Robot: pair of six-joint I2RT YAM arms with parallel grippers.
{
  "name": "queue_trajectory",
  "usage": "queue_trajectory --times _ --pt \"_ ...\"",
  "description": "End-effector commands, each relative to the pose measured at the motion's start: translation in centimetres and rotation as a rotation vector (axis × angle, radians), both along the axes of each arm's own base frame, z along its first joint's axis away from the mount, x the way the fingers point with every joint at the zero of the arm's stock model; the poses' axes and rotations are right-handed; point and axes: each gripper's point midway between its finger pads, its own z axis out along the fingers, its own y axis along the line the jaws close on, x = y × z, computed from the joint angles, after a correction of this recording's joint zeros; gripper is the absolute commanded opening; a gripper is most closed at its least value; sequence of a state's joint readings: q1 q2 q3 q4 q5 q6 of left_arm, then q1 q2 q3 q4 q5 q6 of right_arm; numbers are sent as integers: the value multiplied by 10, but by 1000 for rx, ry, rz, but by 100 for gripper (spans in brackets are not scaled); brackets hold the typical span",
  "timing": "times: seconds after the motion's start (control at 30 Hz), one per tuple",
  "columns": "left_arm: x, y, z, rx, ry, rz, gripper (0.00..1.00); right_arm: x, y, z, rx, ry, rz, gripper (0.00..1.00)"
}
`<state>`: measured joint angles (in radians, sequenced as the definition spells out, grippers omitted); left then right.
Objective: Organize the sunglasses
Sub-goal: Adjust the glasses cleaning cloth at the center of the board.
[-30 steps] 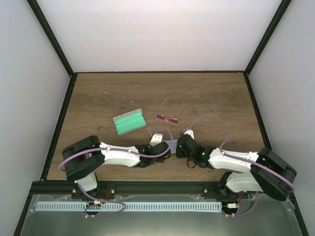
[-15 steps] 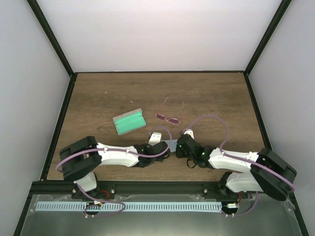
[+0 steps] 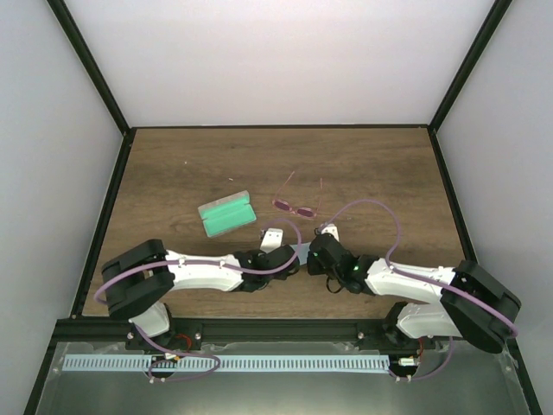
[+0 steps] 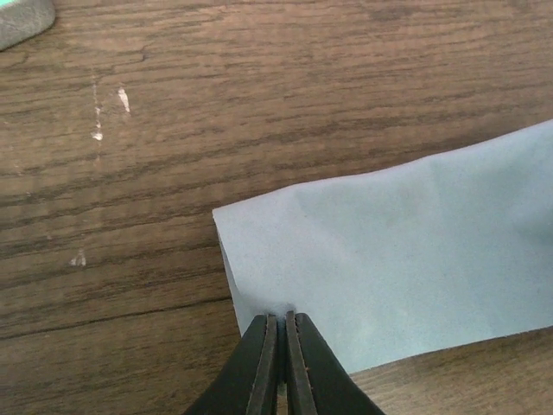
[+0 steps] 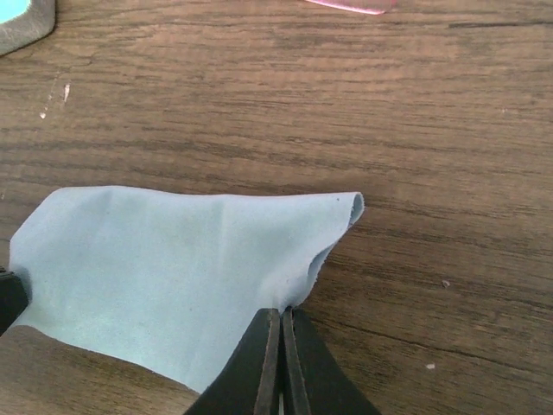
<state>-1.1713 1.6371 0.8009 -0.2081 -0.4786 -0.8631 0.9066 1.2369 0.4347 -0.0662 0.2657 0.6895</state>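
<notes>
**A:** Claws rn?

**B:** Left gripper (image 4: 277, 318): fingers pressed together on the lower-left corner of the light blue square cloth (image 4: 406, 251). Right gripper (image 5: 281, 313): likewise clamped on the cloth's lower edge, near the right corner, which curls up off the wood. So you're holding it at both ends, low centre of the top view.

**A:** Glasses?

**B:** The slim pink-lensed, wire-armed sunglasses (image 3: 298, 207) lie on the brown wood-grain table (image 3: 371, 164) at centre frame. They're just above the claws, arms unfolded, not touching the cloth. The grey rectangular case with green lining (image 3: 226, 214) lies open to their left.

**A:** Step?

**B:** Prob. cloth handling, folding or shifting it, w/ glasses and case untouched so far. The next move is the right claw opening to let go of the cloth. If one lags while both hold it, I'd expect the cloth to slip or bunch.

**A:** Room?

**B:** Tight toward the top. A pink lens edge shows at the top of the right wrist view, and the case corner sits upper left in both wrist views, so don't drag into either. There's bare wood across the upper half and right side of the top frame. Black rails bound the left and right edges.
</notes>
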Motion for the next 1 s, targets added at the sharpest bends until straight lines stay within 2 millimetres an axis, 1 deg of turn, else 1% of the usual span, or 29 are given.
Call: queue_trajectory --times 0.0,0.13,0.23,0.5,0.63,0.77,0.87,0.97 --pt "9 0 14 -21 -31 29 6 11 10 17 13 -49 -7 1" --pt "11 4 19 -28 -42 40 7 11 8 16 6 -41 -12 1" --pt "11 5 22 -33 -47 43 7 9 5 12 0 -31 -18 4" --pt "12 6 22 -40 -51 45 7 6 2 12 5 -26 -24 5" --pt "13 4 23 -46 -54 43 7 5 0 13 4 -28 -28 13" --pt "13 1 23 -48 -51 36 7 4 -2 10 -3 -22 -31 31" --pt "13 -2 21 -48 -46 29 7 2 -3 8 -8 -15 -30 32" --pt "13 -5 18 -48 -39 22 7 1 -4 3 -18 -4 -27 30"
